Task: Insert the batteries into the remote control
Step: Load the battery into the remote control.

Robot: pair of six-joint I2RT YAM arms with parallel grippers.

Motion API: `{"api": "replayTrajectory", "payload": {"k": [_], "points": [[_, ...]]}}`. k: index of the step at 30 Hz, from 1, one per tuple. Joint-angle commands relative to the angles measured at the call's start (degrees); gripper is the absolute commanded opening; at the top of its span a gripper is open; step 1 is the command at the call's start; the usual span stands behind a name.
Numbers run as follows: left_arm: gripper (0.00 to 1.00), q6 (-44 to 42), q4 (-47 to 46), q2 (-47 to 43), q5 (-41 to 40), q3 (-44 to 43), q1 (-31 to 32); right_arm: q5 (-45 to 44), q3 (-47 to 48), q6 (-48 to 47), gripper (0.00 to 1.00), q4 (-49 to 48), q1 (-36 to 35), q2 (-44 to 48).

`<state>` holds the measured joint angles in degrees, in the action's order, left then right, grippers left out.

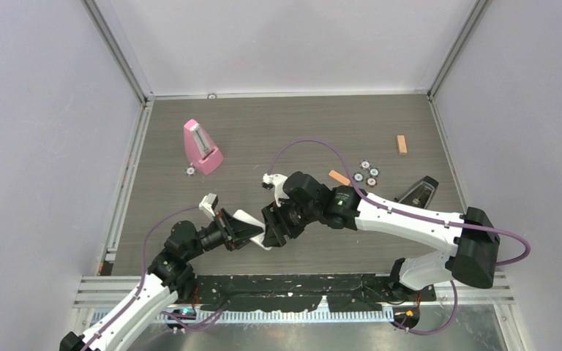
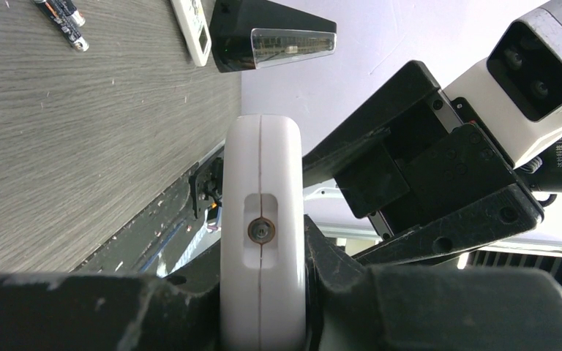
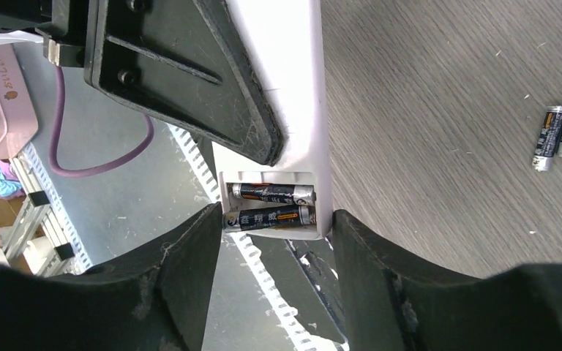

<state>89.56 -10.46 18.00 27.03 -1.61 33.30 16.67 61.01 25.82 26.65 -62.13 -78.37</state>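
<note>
Remote control held, two batteries in its bay.
Left gripper clamps it; right gripper fingers stand fairly wide open beside the bay, contact I cannot tell.

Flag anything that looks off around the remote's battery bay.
The lower battery in the open bay of the remote control seems slightly askew. Its left end reaches the bay's edge, while the upper battery lies fully inside. No cover is on the bay.
</note>
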Motion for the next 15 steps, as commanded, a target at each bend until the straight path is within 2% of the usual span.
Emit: {"api": "replayTrajectory", "payload": {"k": [1,7,13,15], "points": [[0.0,-0.22,-2.89,-0.16,1.39,-3.04,0.07,0.12,-0.49,-0.1,0.58,-1.57,0.39,0.94],[0.0,0.31,-2.99,-0.16,2.01,-3.62,0.04,-0.37,-2.42,0.47,0.51,-4.02,1.52,1.8],[0.0,0.77,-3.53,-0.22,2.4,-3.67,0.05,-0.55,-3.21,0.97,0.37,-5.45,2.46,1.74],[0.0,1.33,-4.0,-0.29,2.57,-3.73,0.07,-0.17,-3.26,1.06,0.35,-5.61,2.61,1.51]]}}
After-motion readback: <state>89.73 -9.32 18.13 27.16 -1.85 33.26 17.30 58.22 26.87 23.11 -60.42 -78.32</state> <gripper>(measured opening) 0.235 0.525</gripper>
